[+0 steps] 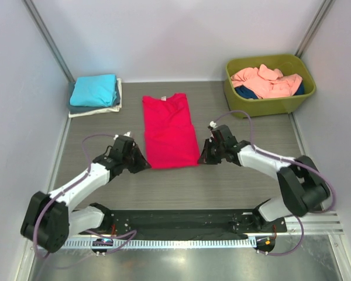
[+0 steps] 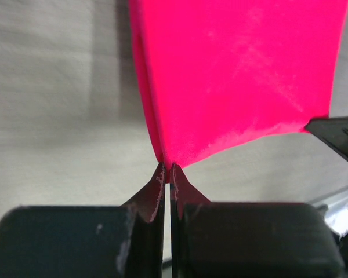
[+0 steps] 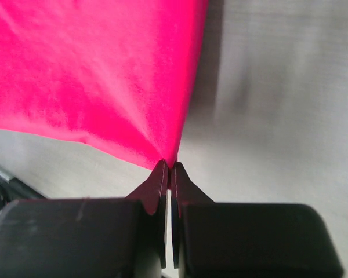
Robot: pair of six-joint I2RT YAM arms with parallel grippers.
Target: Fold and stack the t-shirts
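Top view with both wrist views. My left pincer [image 2: 167,169] is shut tight on the near left corner of the crimson-pink t-shirt [image 1: 168,130], with the fingertips pressed together and only a pinch of cloth between them. My right pincer [image 3: 169,166] is shut the same way on the near right corner. From each pair of tips the cloth fans out, and the near hem runs between my two pincers.

The shirt lies as a long narrow strip in the middle of the grey table [image 1: 240,184], its collar at the far end.

In the far left corner, well apart from the strip, is a folded stack: a turquoise shirt [image 1: 94,89] on top, a grey-blue shirt [image 1: 81,109] under it and a white shirt [image 1: 114,108] at the bottom. In the far right corner is the olive-green tub [image 1: 268,106], holding a crumpled salmon-pink shirt [image 1: 266,81] over a dark blue shirt [image 1: 244,92].

Lilac cables [image 1: 241,114] loop above both of my forearms. In each wrist view the black body of the pincer hides the nearest part of the table, and the raised cloth hides the table beyond it
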